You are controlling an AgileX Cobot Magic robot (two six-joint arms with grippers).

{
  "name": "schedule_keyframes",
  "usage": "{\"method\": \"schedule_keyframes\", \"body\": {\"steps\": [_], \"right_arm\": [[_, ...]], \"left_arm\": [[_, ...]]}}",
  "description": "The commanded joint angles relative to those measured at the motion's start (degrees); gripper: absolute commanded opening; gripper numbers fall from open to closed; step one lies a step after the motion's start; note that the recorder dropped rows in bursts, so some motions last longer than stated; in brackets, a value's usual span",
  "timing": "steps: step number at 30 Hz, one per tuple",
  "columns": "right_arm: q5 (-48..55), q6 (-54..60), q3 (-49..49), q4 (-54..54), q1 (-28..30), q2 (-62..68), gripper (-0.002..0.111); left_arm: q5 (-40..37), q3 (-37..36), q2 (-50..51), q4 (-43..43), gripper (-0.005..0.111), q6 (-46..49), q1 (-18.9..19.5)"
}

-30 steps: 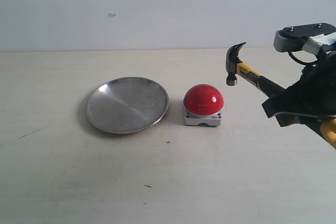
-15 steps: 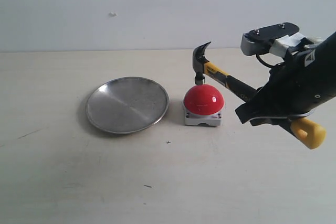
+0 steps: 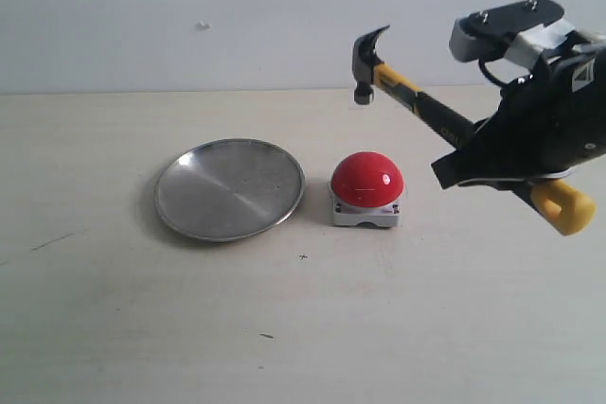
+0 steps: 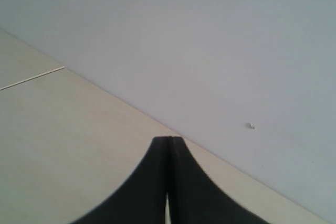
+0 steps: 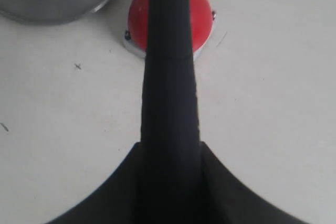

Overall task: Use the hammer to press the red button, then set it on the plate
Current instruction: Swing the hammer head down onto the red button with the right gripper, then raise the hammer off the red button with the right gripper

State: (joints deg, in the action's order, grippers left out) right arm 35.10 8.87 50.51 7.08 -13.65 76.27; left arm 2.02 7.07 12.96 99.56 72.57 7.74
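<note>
Pinching hammer (image 3: 417, 99), right end effector (image 3: 473, 153); head clear above red button (image 3: 367, 179); plate (image 3: 229, 188) near; left end effector (image 4: 168, 146) pressed together.

No legible text, apparently.

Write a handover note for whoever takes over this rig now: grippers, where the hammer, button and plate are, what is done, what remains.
Left gripper: shut, empty.
Right gripper: shut on the hammer handle.
Hammer head hangs above the red button; half a second ago it was just over the dome, so the press looks still to be done.
Plate lies left of the button in the exterior view, nothing on it.
Left to do: press the button, then set the hammer on the plate.
</note>
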Motion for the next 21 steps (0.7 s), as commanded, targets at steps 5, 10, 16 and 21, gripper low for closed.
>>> {"method": "schedule_keyframes", "body": {"steps": [5, 10, 16, 21], "right_arm": [[-3.72, -1.24, 2.48, 0.11, -0.03, -2.78, 0.0], [3.36, -1.42, 2.48, 1.07, -0.03, 4.79, 0.0], [5.29, 1.4, 2.48, 1.98, -0.03, 9.7, 0.0], [-4.24, -0.19, 2.48, 3.57, -0.03, 0.97, 0.0]], "left_arm": [[0.0, 0.44, -0.39, 0.38, 0.0, -0.09, 0.17], [0.0, 0.44, -0.39, 0.38, 0.0, -0.01, 0.17], [0.0, 0.44, -0.29, 0.38, 0.0, -0.04, 0.17], [0.0, 0.44, -0.29, 0.38, 0.0, -0.04, 0.17]]}}
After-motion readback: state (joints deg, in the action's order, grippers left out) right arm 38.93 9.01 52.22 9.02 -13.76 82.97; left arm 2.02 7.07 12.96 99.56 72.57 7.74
